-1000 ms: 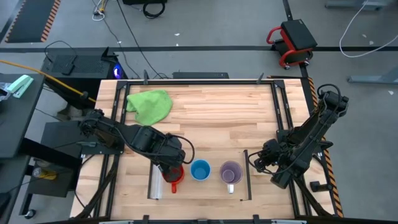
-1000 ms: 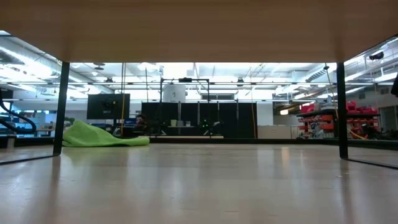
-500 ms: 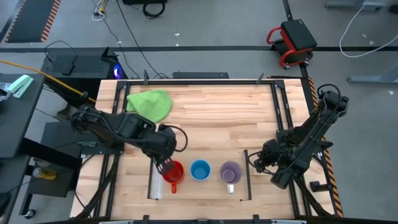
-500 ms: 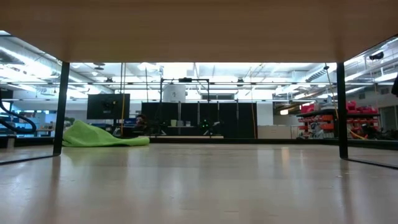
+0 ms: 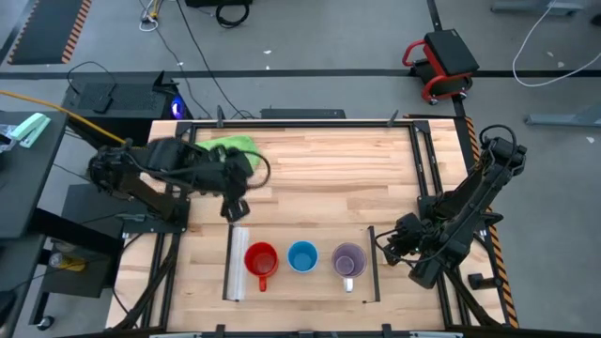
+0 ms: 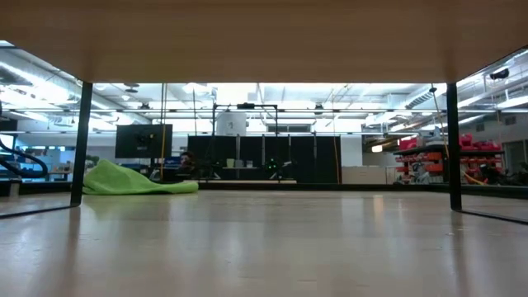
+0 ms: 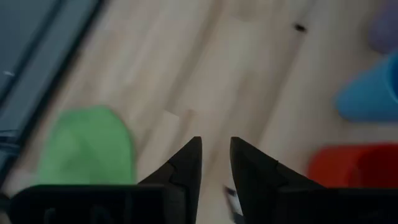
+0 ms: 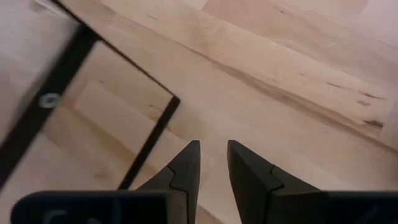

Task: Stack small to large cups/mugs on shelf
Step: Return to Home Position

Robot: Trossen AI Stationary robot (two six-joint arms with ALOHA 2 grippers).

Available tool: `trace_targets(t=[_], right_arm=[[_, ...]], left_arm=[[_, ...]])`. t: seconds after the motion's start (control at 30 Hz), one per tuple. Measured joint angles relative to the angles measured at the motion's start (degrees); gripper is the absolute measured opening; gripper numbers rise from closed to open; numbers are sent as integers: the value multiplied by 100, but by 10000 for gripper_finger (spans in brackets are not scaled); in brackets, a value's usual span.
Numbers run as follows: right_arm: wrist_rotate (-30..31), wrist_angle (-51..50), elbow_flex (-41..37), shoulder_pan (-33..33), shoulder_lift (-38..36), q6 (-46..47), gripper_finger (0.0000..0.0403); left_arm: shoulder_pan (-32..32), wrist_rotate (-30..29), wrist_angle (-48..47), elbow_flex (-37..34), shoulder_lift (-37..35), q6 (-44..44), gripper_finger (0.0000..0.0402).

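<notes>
Three cups stand upright in a row on the shelf [image 5: 300, 282], a light-wood panel between a silvery rail [image 5: 236, 275] and a thin dark rail [image 5: 374, 265]. They are the red mug [image 5: 260, 259], the light-blue cup [image 5: 301, 256] and the purple mug [image 5: 348, 260]. The handles of the red and purple mugs point to the near edge. My left gripper [image 5: 232, 210] hangs open above bare table, far-left of the red mug [image 7: 354, 165]. My right gripper [image 5: 385, 246] waits part open just right of the dark rail [image 8: 149, 143]. The low view shows no cup.
A green cloth [image 5: 230, 145] lies at the table's far left, partly under my left arm, and shows in the low view [image 6: 132, 179]. Dark frame rails run along the table's left and right sides. Bare wood lies between the cloth and the shelf.
My left gripper has drawn back from the red mug, moving toward the far edge and left, toward the green cloth. The red mug has stayed upright on the shelf beside the silvery rail.
</notes>
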Motion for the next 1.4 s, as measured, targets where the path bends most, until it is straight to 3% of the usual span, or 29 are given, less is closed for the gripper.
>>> trace_targets(t=[0.1, 0.27, 0.37, 0.53, 0.63, 0.73, 0.9, 1.07, 1.23, 1.4], right_arm=[[-26, -3, 150, -1, 0, -52, 88], [-100, 7, 393, 52, 0, -504, 88], [-127, -10, 540, 52, 0, -588, 88], [-148, -107, 1085, 52, 0, -1723, 88], [-29, -720, 1644, 52, 0, -2138, 88], [381, -1595, 2369, 111, 0, -2387, 88], [1579, -2569, 3767, 409, -9, -3212, 88], [1688, -2591, 5053, 688, -12, -4873, 88], [1778, -2553, 6007, 879, -29, -5138, 88], [2680, -2180, 6583, 1570, -237, -5849, 88]], left_arm=[[122, -306, 3, 0, -150, 23, 89], [230, -318, 39, 0, -236, -212, 93], [230, -303, 44, 0, -234, 123, 95], [225, -300, 40, 0, -230, 637, 90], [276, -335, 48, -9, -352, 732, 87], [328, -362, 103, -6, -706, 572, 85], [267, -362, 612, -2, -1402, 480, 87], [6, -365, 1268, 4, -2034, 672, 93], [-217, -360, 1351, 2, -2396, 788, 94], [-353, -366, 1429, 2, -2567, 582, 94]])
